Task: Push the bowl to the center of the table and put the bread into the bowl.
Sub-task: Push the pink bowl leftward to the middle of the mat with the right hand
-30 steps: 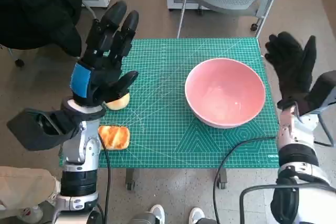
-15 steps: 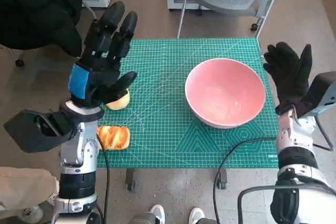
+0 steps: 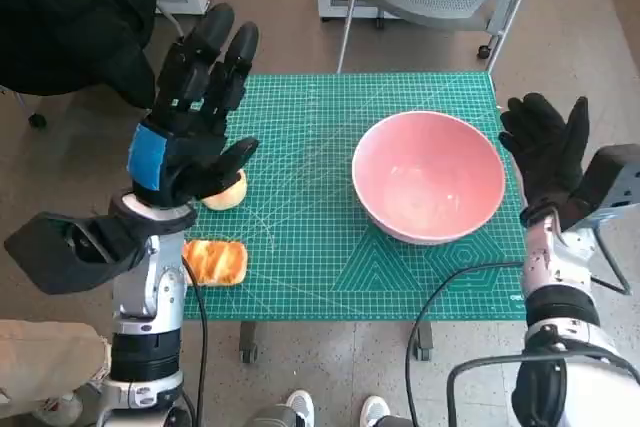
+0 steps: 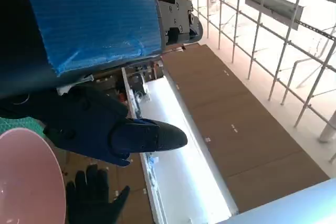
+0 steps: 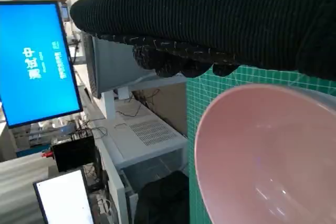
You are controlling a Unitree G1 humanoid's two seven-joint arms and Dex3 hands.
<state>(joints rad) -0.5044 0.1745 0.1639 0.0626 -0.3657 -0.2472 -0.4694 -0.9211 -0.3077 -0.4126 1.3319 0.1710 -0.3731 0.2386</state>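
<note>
surface: green cutting mat spread under both robot hands; all task items are carried on it.
bowl: pink, empty, seen just beside the right robot hand, on its inner side, toward the mat's right edge. Contact cannot be confirmed from any view. Not centred.
left robot hand: raised above the mat's left part, fingers spread apart, nothing held.
right robot hand: raised off the mat's right edge, fingers spread apart, nothing held; palm is turned toward the bowl rim.
bread: toasted piece lying flat on the mat, below the left robot hand, nearer the robot body. Untouched.
round item: pale, partly hidden under the left robot hand's thumb; identity cannot be told.
progress: nothing is judged done. The bowl push is judged to be the step in hand, right robot hand being lined up at the rim.
left: bowl to be pushed toward mat centre; bread to be picked up and placed in the bowl.
</note>
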